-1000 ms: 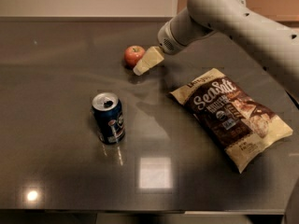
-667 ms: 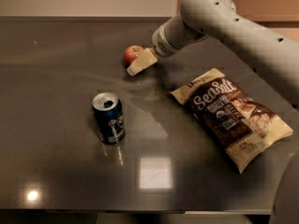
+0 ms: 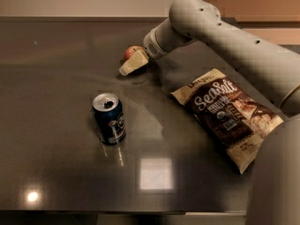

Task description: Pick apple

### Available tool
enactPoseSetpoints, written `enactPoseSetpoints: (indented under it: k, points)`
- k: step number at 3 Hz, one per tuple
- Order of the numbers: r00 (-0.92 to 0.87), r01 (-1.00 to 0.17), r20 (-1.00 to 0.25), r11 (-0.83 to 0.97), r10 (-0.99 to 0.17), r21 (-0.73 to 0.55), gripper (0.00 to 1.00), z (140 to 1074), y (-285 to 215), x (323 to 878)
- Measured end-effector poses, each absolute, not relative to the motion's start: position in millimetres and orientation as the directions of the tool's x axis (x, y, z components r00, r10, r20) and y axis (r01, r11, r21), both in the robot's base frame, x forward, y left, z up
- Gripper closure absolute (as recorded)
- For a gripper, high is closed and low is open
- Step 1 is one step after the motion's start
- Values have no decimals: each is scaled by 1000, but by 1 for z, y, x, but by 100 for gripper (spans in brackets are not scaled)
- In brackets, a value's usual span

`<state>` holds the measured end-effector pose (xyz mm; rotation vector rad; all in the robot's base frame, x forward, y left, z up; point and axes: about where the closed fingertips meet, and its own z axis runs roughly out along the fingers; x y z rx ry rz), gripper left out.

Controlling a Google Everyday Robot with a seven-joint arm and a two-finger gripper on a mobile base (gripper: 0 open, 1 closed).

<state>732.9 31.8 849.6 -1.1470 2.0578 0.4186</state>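
Note:
The apple (image 3: 131, 50) is small, round and red-orange. It sits on the dark table (image 3: 56, 93) at the back, left of centre. My gripper (image 3: 131, 63) reaches down from the grey arm (image 3: 220, 36), which comes in from the right. Its cream tip lies right in front of the apple and hides the apple's lower right part. Only the apple's top left shows. I cannot tell whether the gripper touches the apple.
A blue soda can (image 3: 109, 118) stands upright in front of the apple, left of centre. A brown and cream snack bag (image 3: 228, 114) lies flat on the right. The arm crosses above the back right of the table.
The gripper has moved left and a little forward. It was beside the apple's right side and now covers part of the apple. The can and the bag have not moved.

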Motion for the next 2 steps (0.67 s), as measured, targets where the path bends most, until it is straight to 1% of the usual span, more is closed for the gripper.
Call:
enactPoseSetpoints:
  k: [1,2]
  points:
    - [-345,-831,-734,554,-585,-50,18,846,36,742]
    - [-347,-831,-741,554,-575,-41,41,848,37,745]
